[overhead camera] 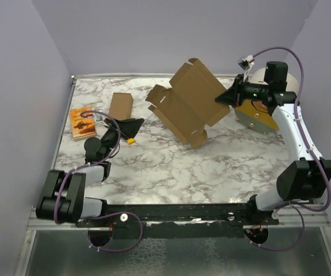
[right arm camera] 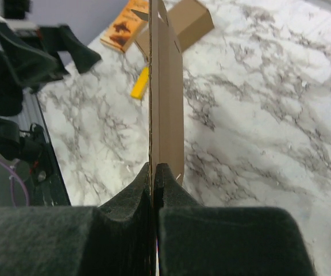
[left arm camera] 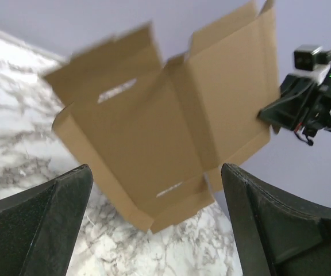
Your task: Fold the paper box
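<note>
Paper box (overhead camera: 184, 103) held tilted, panels unfolded.
Right gripper (overhead camera: 220, 99) clamps its 3 o'clock edge; left gripper (overhead camera: 122, 129) at 8 o'clock, jaws apart; small cardboard box (overhead camera: 120, 106) closed.

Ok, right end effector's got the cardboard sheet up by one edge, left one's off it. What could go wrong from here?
1. The right end effector pinches only one edge of the paper box, so the tilted sheet could swing or slip out.
2. The left end effector is open and clear of it. Coming in, it may push the sheet rather than crease it.
3. The sheet's lowest corner looks close to the table; dragging could crumple it.
</note>
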Action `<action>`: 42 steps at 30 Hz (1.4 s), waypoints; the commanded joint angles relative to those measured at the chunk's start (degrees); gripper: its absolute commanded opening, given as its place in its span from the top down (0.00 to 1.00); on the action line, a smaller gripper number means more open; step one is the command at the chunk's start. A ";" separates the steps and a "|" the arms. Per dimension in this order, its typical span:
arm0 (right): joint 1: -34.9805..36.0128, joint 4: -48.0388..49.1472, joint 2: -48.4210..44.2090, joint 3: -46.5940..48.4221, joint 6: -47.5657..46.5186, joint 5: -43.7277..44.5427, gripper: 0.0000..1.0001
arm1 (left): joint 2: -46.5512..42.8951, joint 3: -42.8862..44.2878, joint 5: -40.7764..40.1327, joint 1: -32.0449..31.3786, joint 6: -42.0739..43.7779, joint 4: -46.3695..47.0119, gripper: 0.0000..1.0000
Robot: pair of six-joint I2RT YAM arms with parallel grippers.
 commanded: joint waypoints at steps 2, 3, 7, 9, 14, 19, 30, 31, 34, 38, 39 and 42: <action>0.07 -14.91 -0.06 4.76 -20.27 5.60 0.99 | -21.21 -0.18 -8.86 0.93 17.57 -26.31 0.01; 0.33 -16.02 -0.29 5.45 -23.43 6.59 0.99 | -24.18 0.22 -11.05 0.98 19.12 -30.09 0.01; 2.10 -17.34 -0.78 5.36 -33.17 9.02 0.99 | -29.82 3.58 -12.19 1.17 24.68 -39.34 0.01; 3.32 -16.18 -1.08 4.41 -36.25 11.02 0.99 | -29.71 5.41 -10.11 1.19 26.97 -40.96 0.02; 9.92 -14.87 -3.90 -0.73 -48.74 17.97 0.99 | -30.09 4.94 -4.85 1.11 34.97 -38.76 0.15; 13.95 -16.53 -5.30 -4.96 -52.79 20.38 0.99 | -33.21 2.80 -8.44 1.02 37.96 -38.68 0.15; 15.21 -15.97 -5.71 -11.01 -54.63 22.15 0.99 | -32.44 2.15 -10.70 1.00 38.13 -42.79 0.16; 15.20 -15.94 -5.59 -11.16 -54.66 22.28 0.99 | -32.14 1.95 -10.76 1.02 37.97 -42.62 0.16; 15.21 -16.32 -5.63 -10.93 -54.74 21.88 0.99 | -30.17 1.15 -10.79 1.05 37.08 -40.95 0.16; 15.23 -17.07 -5.72 -10.39 -54.85 20.35 0.99 | -26.68 0.12 -9.78 0.93 35.66 -37.55 0.21; 15.26 -17.21 -5.84 -10.58 -54.85 19.94 0.99 | -25.77 -0.06 -9.61 0.93 35.52 -36.93 0.23; 15.18 -17.06 -6.23 -11.43 -54.52 19.27 0.99 | -22.77 -0.04 -9.27 0.93 35.95 -35.73 0.38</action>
